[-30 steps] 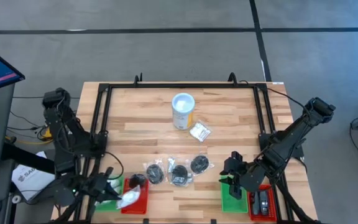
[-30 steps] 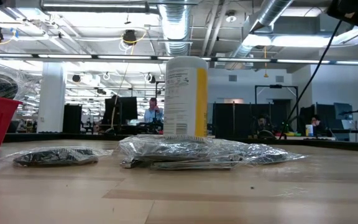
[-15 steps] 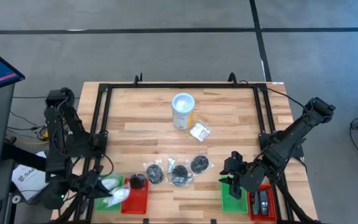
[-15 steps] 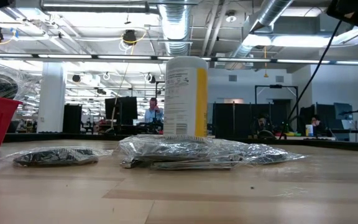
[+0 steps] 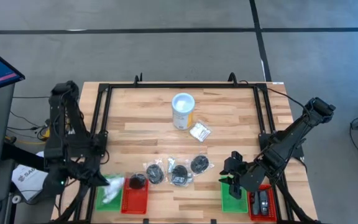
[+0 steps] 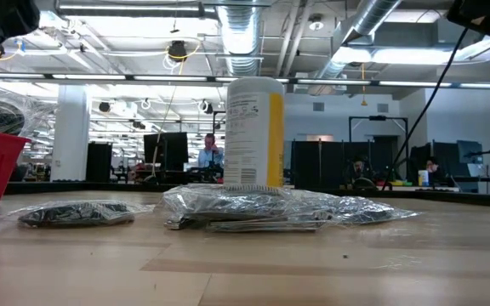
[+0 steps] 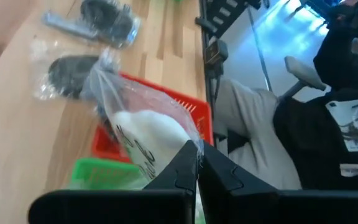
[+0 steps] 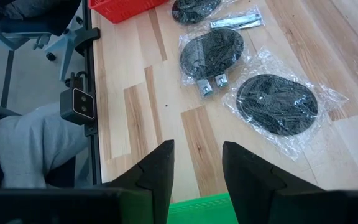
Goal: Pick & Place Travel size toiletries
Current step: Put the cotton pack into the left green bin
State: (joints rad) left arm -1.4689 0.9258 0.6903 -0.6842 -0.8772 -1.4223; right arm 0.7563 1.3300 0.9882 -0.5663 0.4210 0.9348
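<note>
Holding a white packet [image 7: 143, 138] by its wrap, left gripper [image 7: 196, 163] fingers are pinching together, green tray [image 5: 109, 194] just below. Right gripper [image 8: 196, 163] is waiting w/ fingers apart, empty. Approx five packets [image 5: 178, 173] still lying on table [image 5: 229, 118], well beyond both.

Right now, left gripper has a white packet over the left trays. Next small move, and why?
Probably lower a little and open over the green tray. The left gripper is shut on the white packet, which hangs above that tray beside the red tray, so nothing looks left but the release. The right gripper waits over its own trays.
</note>
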